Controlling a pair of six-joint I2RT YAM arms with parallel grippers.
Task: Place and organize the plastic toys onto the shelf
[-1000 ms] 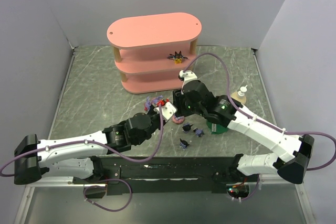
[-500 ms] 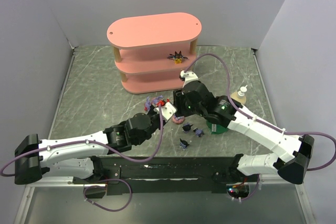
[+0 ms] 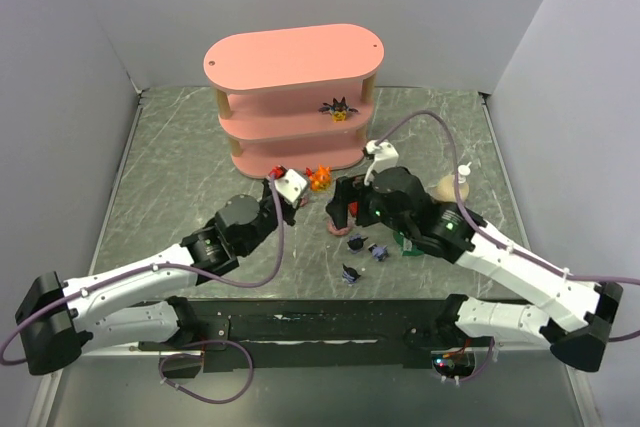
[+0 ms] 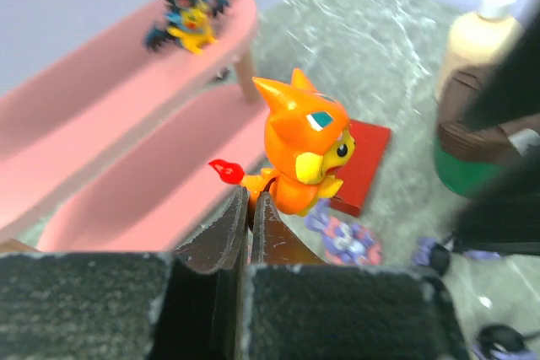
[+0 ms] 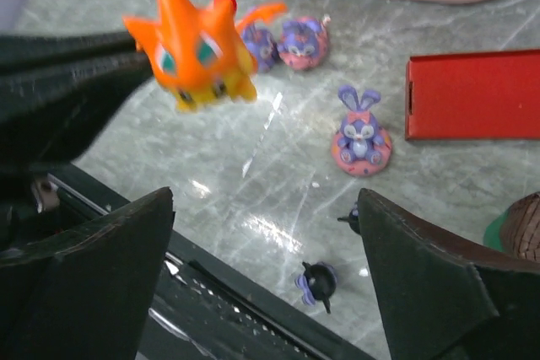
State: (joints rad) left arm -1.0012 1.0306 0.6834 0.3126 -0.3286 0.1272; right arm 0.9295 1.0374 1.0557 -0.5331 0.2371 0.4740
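L end effector [image 4: 251, 200] risen, pinching orange toy [image 4: 304, 158], tail prob., R end effector [image 5: 263, 208] spread

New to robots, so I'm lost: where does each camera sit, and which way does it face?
Top external: above and behind the robot, looking down on the table, shelf, left arm and right arm.
Left wrist: on the left arm, facing the shelf past its shut left gripper holding the orange figurine.
Right wrist: on the right arm, looking down at the table through its open right gripper.
Both wrist views share the orange figurine.
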